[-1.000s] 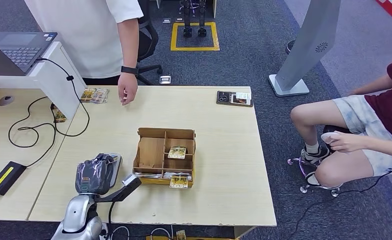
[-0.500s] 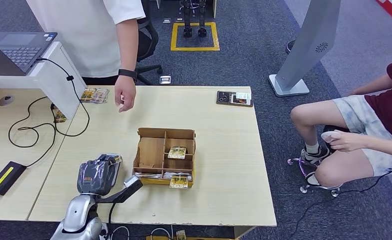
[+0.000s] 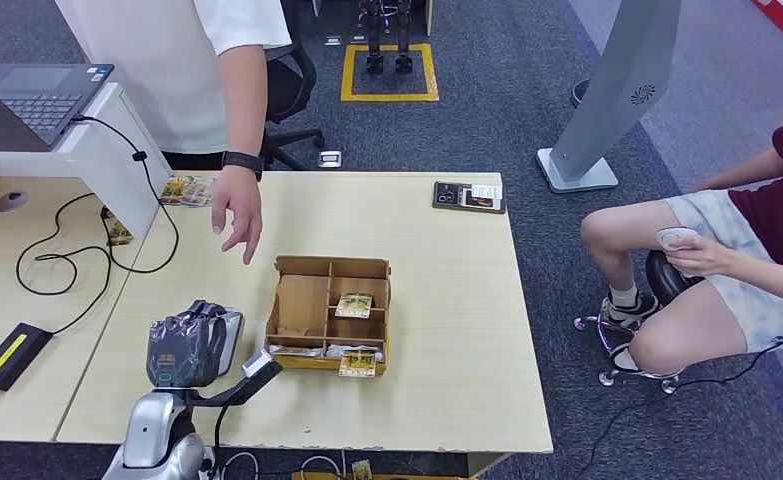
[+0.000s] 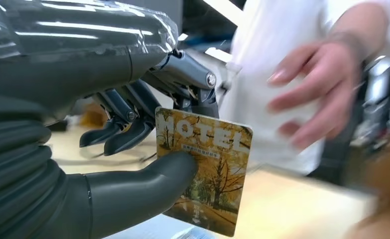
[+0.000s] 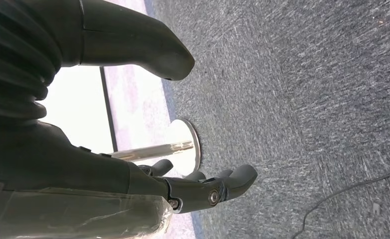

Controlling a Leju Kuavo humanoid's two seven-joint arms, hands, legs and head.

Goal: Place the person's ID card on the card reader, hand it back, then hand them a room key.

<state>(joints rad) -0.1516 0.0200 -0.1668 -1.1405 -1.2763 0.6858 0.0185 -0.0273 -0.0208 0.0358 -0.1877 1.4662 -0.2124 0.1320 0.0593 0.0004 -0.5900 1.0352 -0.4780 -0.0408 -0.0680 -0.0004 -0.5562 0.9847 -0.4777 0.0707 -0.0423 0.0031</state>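
I am holding the room key (image 4: pixel 202 174), a card printed MOTEL, pinched between the thumb and fingers of the left hand (image 3: pixel 189 348). In the head view this hand is hovering over the near left part of the table (image 3: pixel 447 270), just beside the wooden organiser box (image 3: pixel 329 313). The right hand (image 5: pixel 202 186) is hanging over the carpet, fingers apart, gripping nothing.

The person's hand (image 3: pixel 235 212) is reaching across the table toward the left hand, fingers spread, not yet touching the key; in the wrist view it is blurred, so I judge it is moving.

Risks at this handover, as I judge them:
- Releasing before the person is gripping the card: the key is dropping onto the table.
- The pinch is covering little of the card, so a sideways pull could be twisting it loose.
- Extending the arm while the person's hand is closing in could be causing a collision with their fingers.

Containers: the organiser box is divided into compartments. One card (image 3: pixel 353 305) is lying in a right-hand compartment; further cards (image 3: pixel 357 363) are sitting along the near edge. The large left compartment appears unoccupied.
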